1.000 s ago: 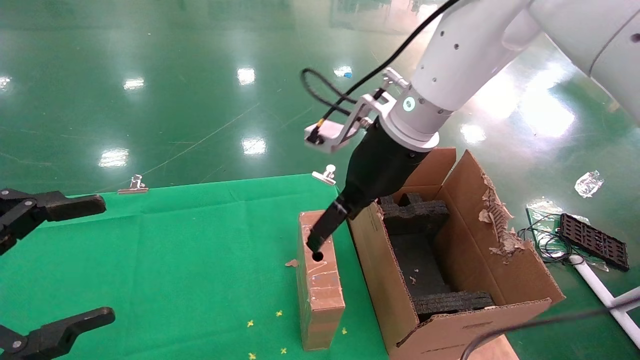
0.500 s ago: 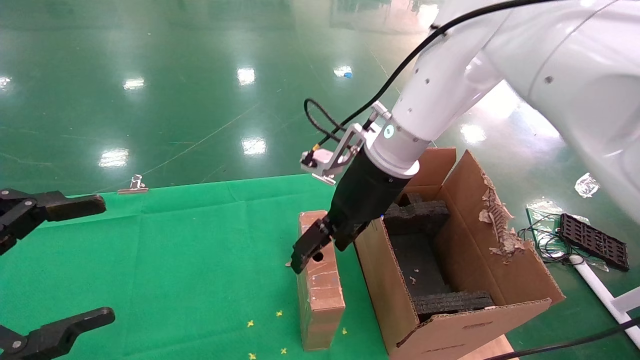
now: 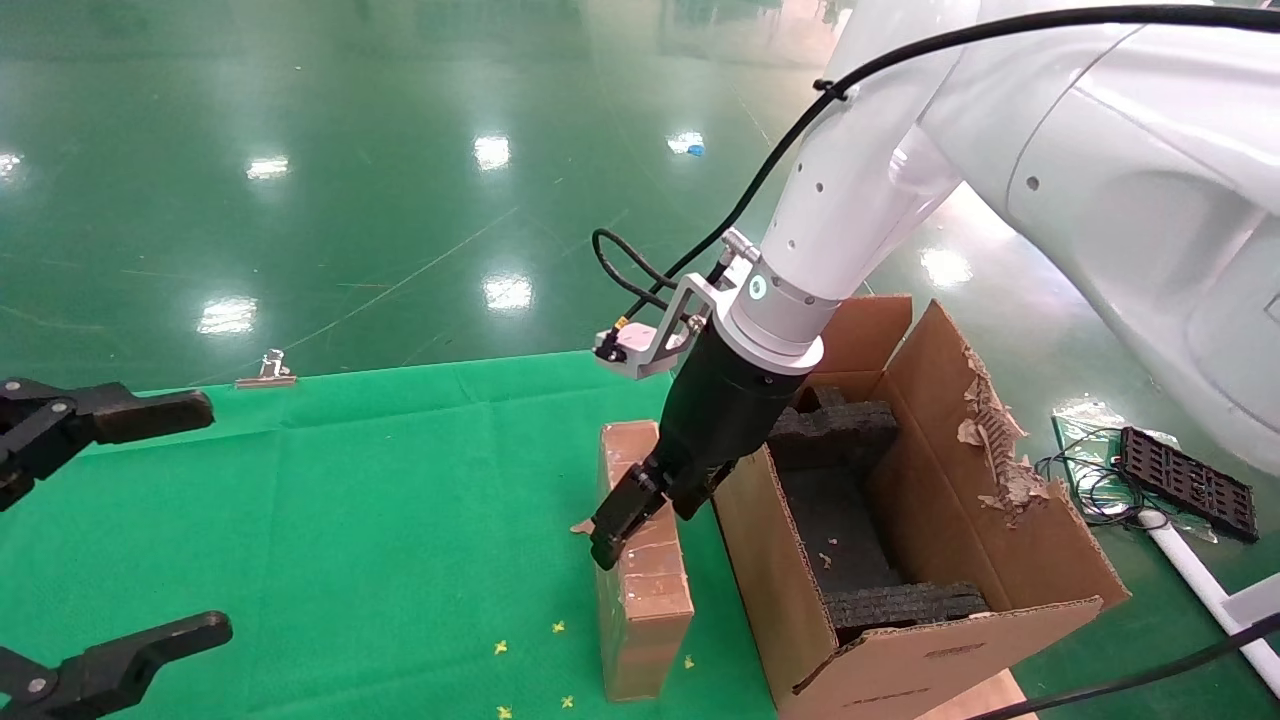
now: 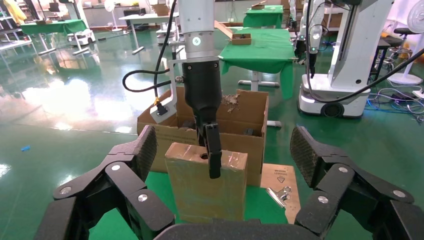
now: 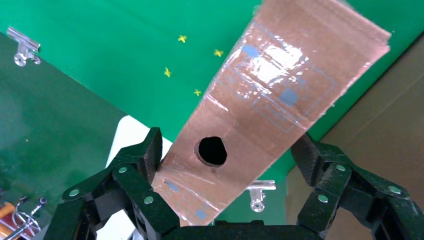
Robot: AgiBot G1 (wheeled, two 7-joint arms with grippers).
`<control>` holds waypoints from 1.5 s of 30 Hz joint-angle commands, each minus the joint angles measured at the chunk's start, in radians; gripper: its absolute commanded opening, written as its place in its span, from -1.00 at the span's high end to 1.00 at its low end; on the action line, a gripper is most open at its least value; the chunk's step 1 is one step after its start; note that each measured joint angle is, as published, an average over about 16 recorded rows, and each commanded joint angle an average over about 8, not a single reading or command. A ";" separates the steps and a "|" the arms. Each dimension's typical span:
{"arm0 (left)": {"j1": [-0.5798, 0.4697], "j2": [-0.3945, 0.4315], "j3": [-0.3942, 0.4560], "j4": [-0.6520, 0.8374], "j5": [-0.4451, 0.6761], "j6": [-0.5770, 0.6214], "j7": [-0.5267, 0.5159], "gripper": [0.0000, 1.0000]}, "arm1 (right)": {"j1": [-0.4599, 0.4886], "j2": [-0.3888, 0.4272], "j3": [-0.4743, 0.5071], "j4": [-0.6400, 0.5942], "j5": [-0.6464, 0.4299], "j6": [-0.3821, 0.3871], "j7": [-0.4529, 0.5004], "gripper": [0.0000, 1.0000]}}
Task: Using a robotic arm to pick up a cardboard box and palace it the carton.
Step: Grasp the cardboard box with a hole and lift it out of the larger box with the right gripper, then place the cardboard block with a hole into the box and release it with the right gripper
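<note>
Right pincer [image 3: 640, 505] straddles slim taped cardboard box [image 3: 645, 590].

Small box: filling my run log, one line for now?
right pincer: open, straddling small box | box: on table, beside carton | left pincer: open, idle

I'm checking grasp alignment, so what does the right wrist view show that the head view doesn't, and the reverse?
Of the two, only the right wrist view shows the round hole in the cardboard box and both fingers of the right tool straddling it. Of the two, only the head view shows the carton's foam blocks and the parked left tool. Both show the box on the green cloth.
</note>
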 commanded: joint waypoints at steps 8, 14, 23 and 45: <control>0.000 0.000 0.001 0.000 0.000 0.000 0.000 1.00 | -0.006 -0.007 -0.043 -0.014 0.019 0.001 -0.010 1.00; 0.000 0.000 0.001 0.000 -0.001 0.000 0.001 1.00 | -0.004 -0.004 -0.067 -0.019 0.032 0.003 -0.021 1.00; 0.000 -0.001 0.002 0.000 -0.001 -0.001 0.001 1.00 | 0.046 0.055 -0.050 0.003 0.062 0.045 -0.161 1.00; -0.001 -0.001 0.003 0.000 -0.002 -0.001 0.002 0.99 | 0.408 0.419 -0.036 -0.054 -0.043 0.107 -0.292 1.00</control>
